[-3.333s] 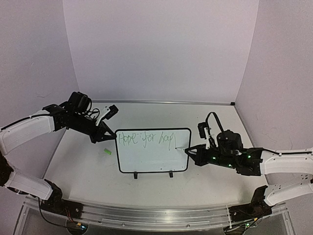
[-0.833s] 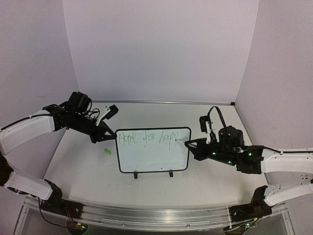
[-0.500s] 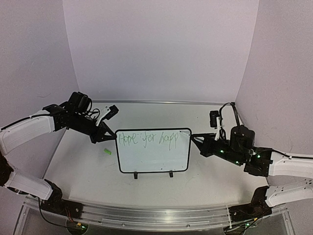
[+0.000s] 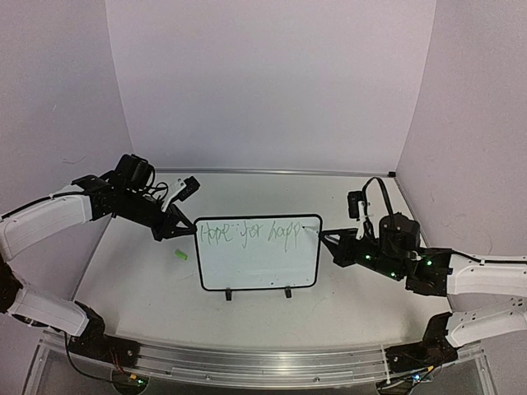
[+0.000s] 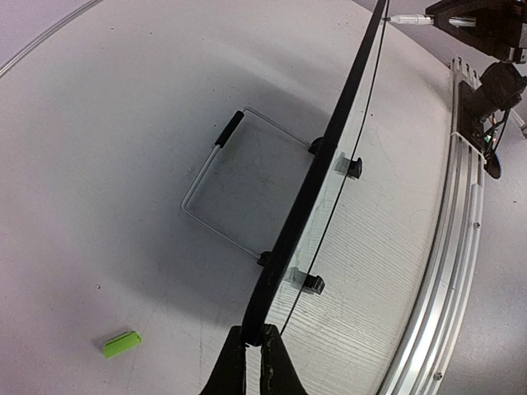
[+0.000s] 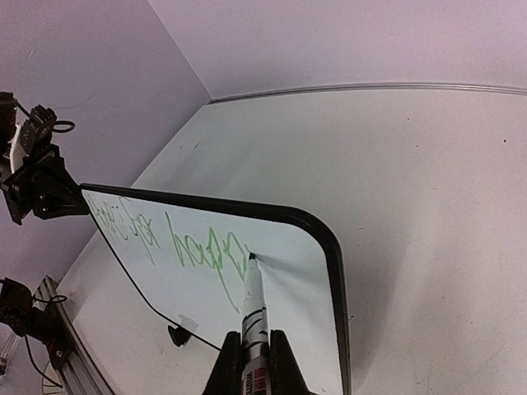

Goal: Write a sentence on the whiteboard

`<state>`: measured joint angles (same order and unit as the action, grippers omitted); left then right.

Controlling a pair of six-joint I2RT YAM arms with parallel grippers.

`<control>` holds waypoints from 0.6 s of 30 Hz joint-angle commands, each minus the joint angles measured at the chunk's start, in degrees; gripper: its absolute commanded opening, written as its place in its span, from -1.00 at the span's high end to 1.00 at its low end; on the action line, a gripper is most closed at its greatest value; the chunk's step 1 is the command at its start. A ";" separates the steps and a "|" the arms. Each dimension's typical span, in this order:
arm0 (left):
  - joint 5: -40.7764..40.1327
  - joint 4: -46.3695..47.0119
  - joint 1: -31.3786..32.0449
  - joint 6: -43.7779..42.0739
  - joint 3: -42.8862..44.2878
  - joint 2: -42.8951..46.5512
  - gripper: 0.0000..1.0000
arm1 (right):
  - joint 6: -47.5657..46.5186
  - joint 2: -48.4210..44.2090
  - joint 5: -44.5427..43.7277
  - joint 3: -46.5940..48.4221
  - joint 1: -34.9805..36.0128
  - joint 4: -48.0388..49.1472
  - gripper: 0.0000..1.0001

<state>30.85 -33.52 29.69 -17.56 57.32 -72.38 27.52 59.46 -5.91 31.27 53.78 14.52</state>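
Note:
The whiteboard [image 4: 257,265] stands tilted on its two black feet at mid-table. One line of thin light-green writing, the sentence [image 4: 247,233], reads roughly "Hope for happ". My left gripper [image 4: 183,230] is shut on the board's upper left edge; in the left wrist view the fingers [image 5: 254,341] pinch the black border [image 5: 329,148]. My right gripper [image 4: 339,247] is shut on a white marker [image 6: 253,300]. The marker's tip touches the board [image 6: 305,329] just right of the last green letters [image 6: 198,247].
A small green marker cap [image 4: 180,255] lies on the table left of the board, also in the left wrist view [image 5: 122,343]. A wire stand [image 5: 216,189] props the board from behind. The metal rail [image 4: 247,362] runs along the near edge.
The right gripper moved right and up along the writing with the marker, then slightly down, its tip now on the board right of "happ". The left arm and the board have not moved.

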 commanded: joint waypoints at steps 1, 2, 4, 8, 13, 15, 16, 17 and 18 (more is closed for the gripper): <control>-2.21 -1.01 0.45 -1.34 0.91 0.12 1.00 | 1.57 -1.44 -2.96 -0.50 -0.14 -2.01 1.00; -2.24 -1.02 0.45 -1.38 0.93 0.13 1.00 | 1.74 -1.68 -3.14 -0.84 -0.10 -2.20 1.00; -2.14 -1.02 0.45 -1.38 0.89 0.04 1.00 | 2.13 -2.18 -3.32 -1.26 -0.12 -2.43 1.00; -2.16 -1.02 0.45 -1.38 0.90 -0.05 1.00 | 2.23 -2.72 -3.24 -1.41 -0.11 -2.93 1.00; -2.16 -1.06 0.46 -1.36 0.90 0.04 1.00 | 1.52 -4.63 -2.42 -1.44 -0.11 -3.11 1.00; -2.15 -1.02 0.45 -1.35 0.93 0.11 1.00 | 1.12 -6.19 -2.28 -1.56 -0.11 -2.93 1.00; -2.18 -1.02 0.46 -1.35 0.92 0.11 1.00 | 1.00 -6.89 -2.29 -1.63 -0.11 -2.85 1.00; -2.19 -1.02 0.43 -1.34 0.91 0.13 1.00 | 0.89 -7.37 -2.50 -1.60 -0.10 -2.83 1.00; -2.15 -1.03 0.43 -1.38 0.89 0.13 1.00 | 0.78 -7.66 -2.81 -1.49 -0.11 -2.83 1.00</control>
<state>30.83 -33.58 29.69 -17.56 57.32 -72.38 28.85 54.35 -6.88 29.85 53.78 11.04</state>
